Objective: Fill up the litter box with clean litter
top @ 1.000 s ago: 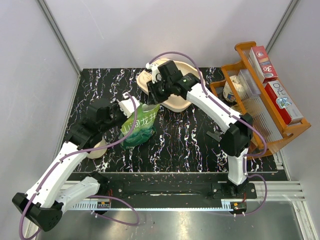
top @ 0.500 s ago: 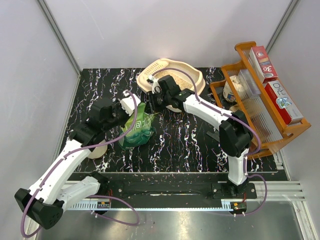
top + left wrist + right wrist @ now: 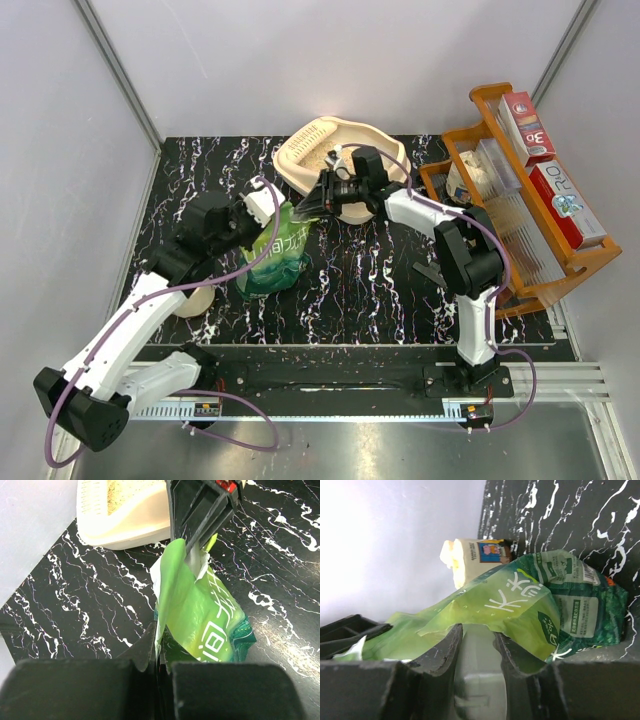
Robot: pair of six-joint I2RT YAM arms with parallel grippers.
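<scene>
The cream litter box [image 3: 385,150] stands at the back middle of the table, with pale tan clean litter [image 3: 335,157] in it; both show in the left wrist view too, the litter box [image 3: 125,525] and the litter [image 3: 119,489]. In front of it lies a green printed bag [image 3: 277,258], mouth turned up. My left gripper [image 3: 268,206] is shut on the bag's left edge [image 3: 165,595], which runs down between its fingers. My right gripper [image 3: 313,203] is shut on a pale grey scoop [image 3: 479,670], whose tip [image 3: 194,557] sits at the bag's mouth.
An orange wooden rack [image 3: 560,275] with boxes stands along the right edge. A cream tub stands left of the bag, under the left arm. A small dark object [image 3: 430,270] lies near the right arm's elbow. Walls close the left and back.
My right gripper has dipped and turned at the bag's mouth. The left gripper has kept its hold on the bag's edge.
</scene>
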